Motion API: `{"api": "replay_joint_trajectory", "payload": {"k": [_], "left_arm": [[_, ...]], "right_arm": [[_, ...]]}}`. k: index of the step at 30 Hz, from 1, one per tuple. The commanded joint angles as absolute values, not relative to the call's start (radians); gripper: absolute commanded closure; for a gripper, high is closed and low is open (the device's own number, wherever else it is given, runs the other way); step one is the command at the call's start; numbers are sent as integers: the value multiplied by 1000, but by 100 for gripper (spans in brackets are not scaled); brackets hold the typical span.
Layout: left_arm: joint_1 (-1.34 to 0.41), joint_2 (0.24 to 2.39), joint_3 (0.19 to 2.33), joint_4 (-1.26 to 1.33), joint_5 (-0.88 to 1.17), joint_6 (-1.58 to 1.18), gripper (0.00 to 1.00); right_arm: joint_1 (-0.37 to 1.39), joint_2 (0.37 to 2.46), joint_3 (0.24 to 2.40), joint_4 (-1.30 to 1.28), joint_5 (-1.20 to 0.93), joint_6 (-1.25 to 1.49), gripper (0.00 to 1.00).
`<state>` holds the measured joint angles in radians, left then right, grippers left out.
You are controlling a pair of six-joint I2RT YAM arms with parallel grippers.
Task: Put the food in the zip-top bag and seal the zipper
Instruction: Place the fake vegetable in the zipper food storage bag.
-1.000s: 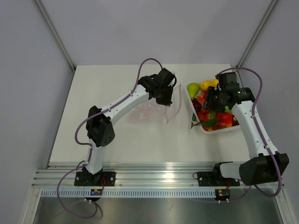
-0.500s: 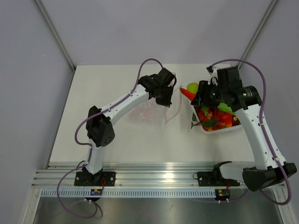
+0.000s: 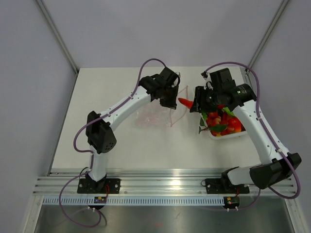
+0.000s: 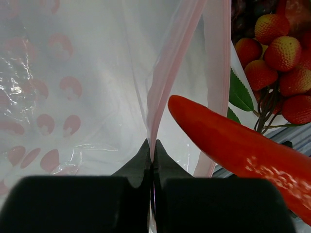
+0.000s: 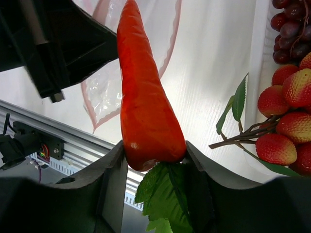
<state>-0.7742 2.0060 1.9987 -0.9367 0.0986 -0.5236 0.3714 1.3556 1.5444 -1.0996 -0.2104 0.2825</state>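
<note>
The zip-top bag (image 3: 154,116) lies clear and crinkly mid-table, its mouth lifted. My left gripper (image 4: 153,148) is shut on the pink-red zipper (image 4: 163,82) of the upper lip, holding the mouth apart. My right gripper (image 5: 153,158) is shut on the thick end of an orange-red toy carrot (image 5: 142,92) with green leaves. The carrot's tip (image 3: 184,102) points left at the bag's mouth, close beside the left gripper (image 3: 171,102). More food, red berries (image 5: 284,114) and dark grapes (image 5: 290,26), sits in the tray to the right.
The white tray (image 3: 227,137) stands at the right of the table, under the right arm, with a green leaf (image 3: 202,127) hanging over its left edge. The aluminium rail (image 3: 165,184) runs along the near edge.
The right arm has lifted the carrot off the tray and carried it left to the bag's mouth. The left gripper still holds the zipper and has shifted slightly.
</note>
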Motion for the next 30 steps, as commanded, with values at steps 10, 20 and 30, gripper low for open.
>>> {"api": "replay_joint_trajectory", "payload": {"k": [10,20,30], "left_arm": [[-769,1890,1956,-851,186,-525,100],[-770,1864,1930,-825,218,-534,100],[-761,1870,1927,-821,219,-541,100]], "right_arm": [[422,1485,1589,-997,-170,374,75],[462,1579,1667,-944,-123,459,29],[469,1483,1646,-956,-40,446,17]]}}
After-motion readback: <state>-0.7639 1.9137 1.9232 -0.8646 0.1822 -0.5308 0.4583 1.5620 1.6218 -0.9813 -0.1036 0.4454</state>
